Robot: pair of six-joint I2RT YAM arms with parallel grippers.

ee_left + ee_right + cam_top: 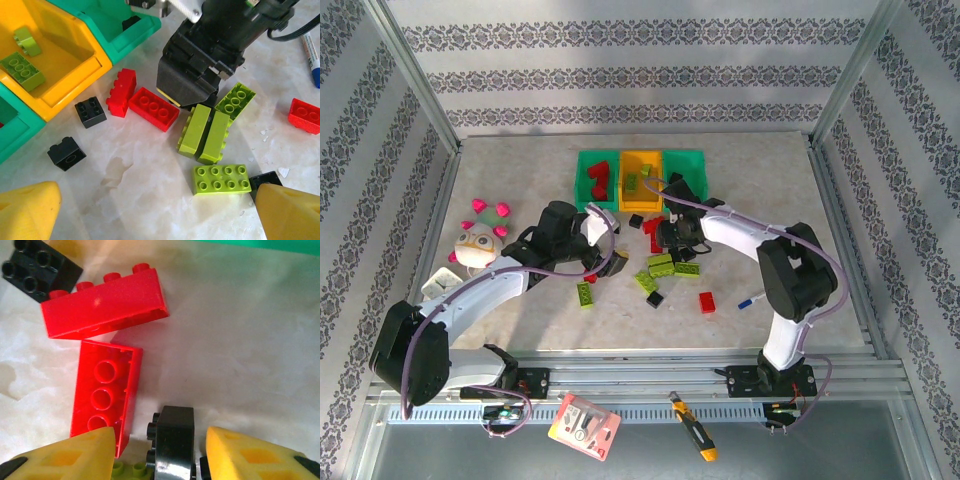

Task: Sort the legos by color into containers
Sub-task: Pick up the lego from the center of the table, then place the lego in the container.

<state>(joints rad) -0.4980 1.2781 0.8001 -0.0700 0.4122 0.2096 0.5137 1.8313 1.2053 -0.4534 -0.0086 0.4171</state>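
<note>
Black brick (172, 440) within right hand (160, 455); red brick (102, 400) crowding alongside.

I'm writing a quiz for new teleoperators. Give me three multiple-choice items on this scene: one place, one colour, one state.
1. Which container holds lime bricks? A) orange-yellow bin B) a green bin C) none
2. Which colour of brick lies between the right gripper's fingers? A) red B) black C) lime
3. The left gripper is: A) shut on a brick B) open, holding nothing C) shut, empty

Answers: 1 A, lime bricks lie inside it; 2 B, the black brick sits between the yellow fingers; 3 B, its fingertips stand far apart.
</note>
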